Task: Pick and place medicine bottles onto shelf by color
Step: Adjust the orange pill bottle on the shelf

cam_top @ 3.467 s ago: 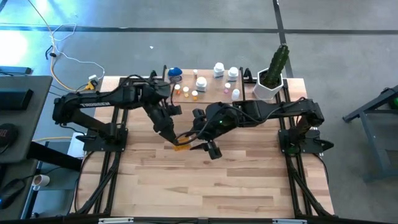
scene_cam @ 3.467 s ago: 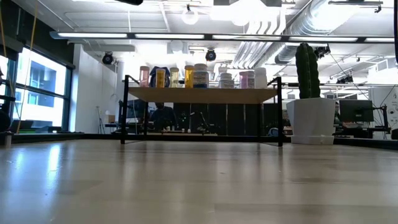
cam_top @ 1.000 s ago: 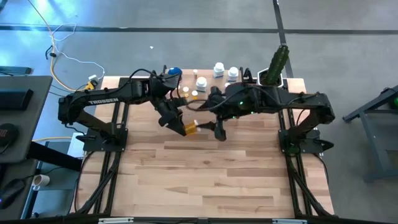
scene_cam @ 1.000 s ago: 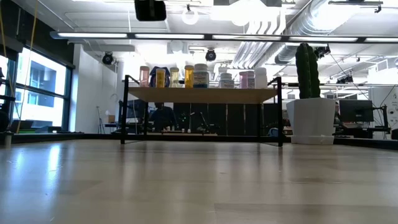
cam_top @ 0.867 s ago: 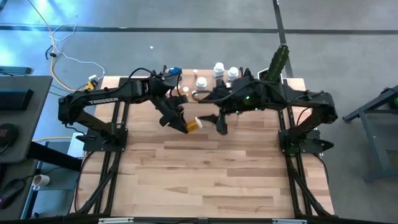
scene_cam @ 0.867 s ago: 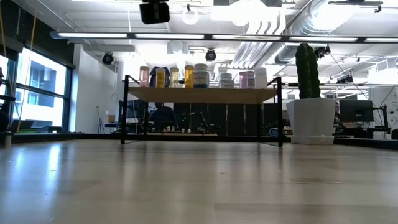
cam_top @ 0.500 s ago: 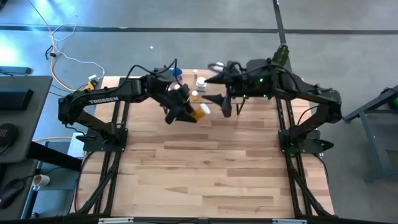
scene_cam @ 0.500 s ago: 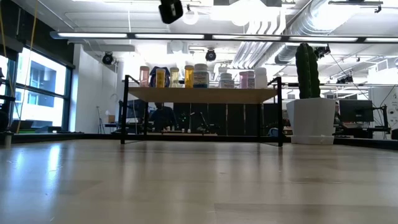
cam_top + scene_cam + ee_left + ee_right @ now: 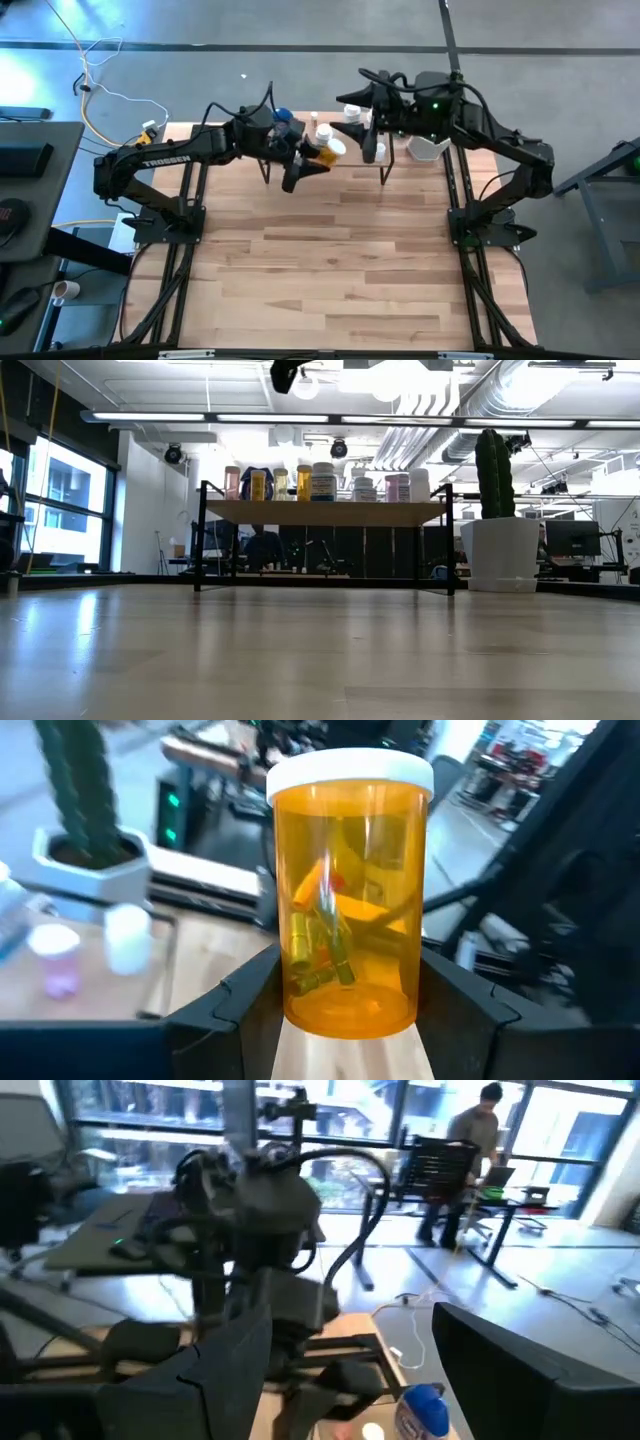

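One orange bottle [image 9: 350, 890] with a white cap sits clamped between the left gripper [image 9: 318, 160]'s fingers [image 9: 240, 1005], held at its lower body, aloft just beside the shelf [image 9: 330, 135] at the far edge of the surface [image 9: 330, 270]. It looks light, rigid and smooth-walled, likely slippery, so a mid-body hold seems safest. Above the shelf the right gripper [image 9: 372, 150] waits, fingers spread wide and empty.

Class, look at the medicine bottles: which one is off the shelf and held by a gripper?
The orange bottle with the white cap, clamped in the left gripper; the others stand on the shelf.
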`<state>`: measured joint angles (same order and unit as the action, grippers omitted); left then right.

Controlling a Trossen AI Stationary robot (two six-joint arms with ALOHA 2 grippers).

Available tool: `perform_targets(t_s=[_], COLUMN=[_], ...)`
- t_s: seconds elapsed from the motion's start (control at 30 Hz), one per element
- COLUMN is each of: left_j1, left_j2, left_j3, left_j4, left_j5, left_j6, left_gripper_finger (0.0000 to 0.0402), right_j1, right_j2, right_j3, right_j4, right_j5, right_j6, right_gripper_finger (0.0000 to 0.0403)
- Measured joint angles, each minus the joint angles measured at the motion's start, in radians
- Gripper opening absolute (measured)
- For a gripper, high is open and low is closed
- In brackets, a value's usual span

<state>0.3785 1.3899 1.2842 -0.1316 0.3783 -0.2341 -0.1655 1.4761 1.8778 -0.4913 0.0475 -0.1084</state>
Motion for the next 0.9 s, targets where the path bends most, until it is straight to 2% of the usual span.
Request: perform_targets(t_s=[0.3, 0.5, 0.67, 0.9], left_j1=[0.0, -0.001, -0.001, -0.033], left_j2=[0.0, 0.0, 0.0, 0.0], left_j3=[0.0, 0.0, 0.0, 0.0], left_j4=[0.034, 0.034, 0.034, 0.063], left_j5=[-0.134, -0.14, -0.139, -0.139], left_j6=[0.155, 0.245, 0.254, 0.332], left_gripper_finger=[0.0179, 0.0179, 0.0179, 0.0179], right_j1=[-0.083, -0.141, -0.156, -0.155], right_j2=[0.0, 0.001, 0.001, 0.032], right_j3=[0.0, 0.0, 0.0, 0.0], right_j4=[-0.079, -0.13, -0.134, -0.13], right_j5=[-0.26, -0.418, -0.491, -0.505], right_j6=[-0.029, -0.023, -0.023, 0.016], right_gripper_finger=[0.0268, 0.0268, 0.0268, 0.0268])
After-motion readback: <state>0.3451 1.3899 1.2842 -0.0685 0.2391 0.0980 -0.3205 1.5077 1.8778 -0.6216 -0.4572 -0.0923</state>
